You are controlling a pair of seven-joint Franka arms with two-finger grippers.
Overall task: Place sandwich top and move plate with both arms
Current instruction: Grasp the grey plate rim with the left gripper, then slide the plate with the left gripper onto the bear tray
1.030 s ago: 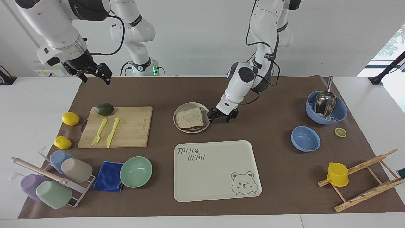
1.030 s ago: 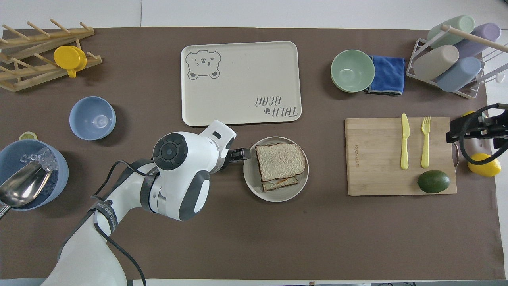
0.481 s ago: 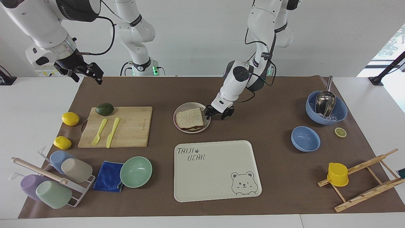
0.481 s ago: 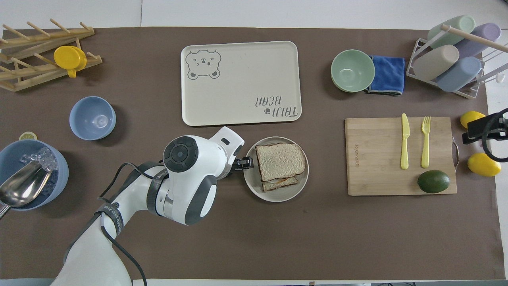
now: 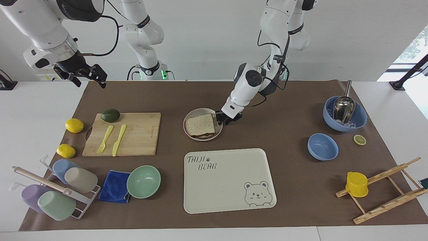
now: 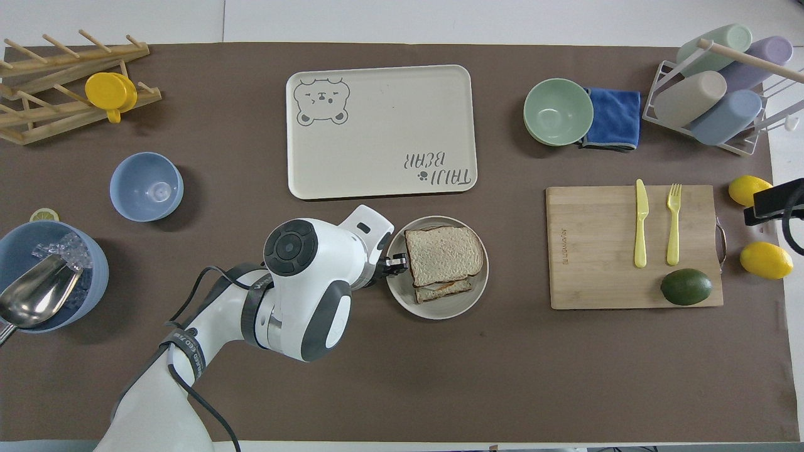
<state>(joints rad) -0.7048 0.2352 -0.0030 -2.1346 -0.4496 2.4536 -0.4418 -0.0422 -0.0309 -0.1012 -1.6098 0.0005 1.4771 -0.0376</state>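
The sandwich top (image 5: 200,124) lies flat on a lower bread slice on the small round plate (image 5: 188,117), which stands mid-table between the cream tray and the robots. In the overhead view the sandwich top (image 6: 444,253) covers most of the plate (image 6: 440,309). My left gripper (image 5: 226,118) is low at the plate's rim on the side toward the left arm's end, closing, with one finger over the rim. It also shows in the overhead view (image 6: 394,262). My right gripper (image 5: 89,79) is open and empty, raised over the mat's edge at the right arm's end, and shows at the overhead view's edge (image 6: 771,202).
A cream bear tray (image 5: 230,201) lies just farther from the robots than the plate. A wooden cutting board (image 5: 140,134) with a fork, a knife and an avocado lies toward the right arm's end, with two lemons (image 5: 74,125) beside it. Blue bowls (image 5: 322,146) stand toward the left arm's end.
My left gripper has moved in toward the plate's rim and now reaches it. My right gripper has moved level toward the right arm's end of the table.
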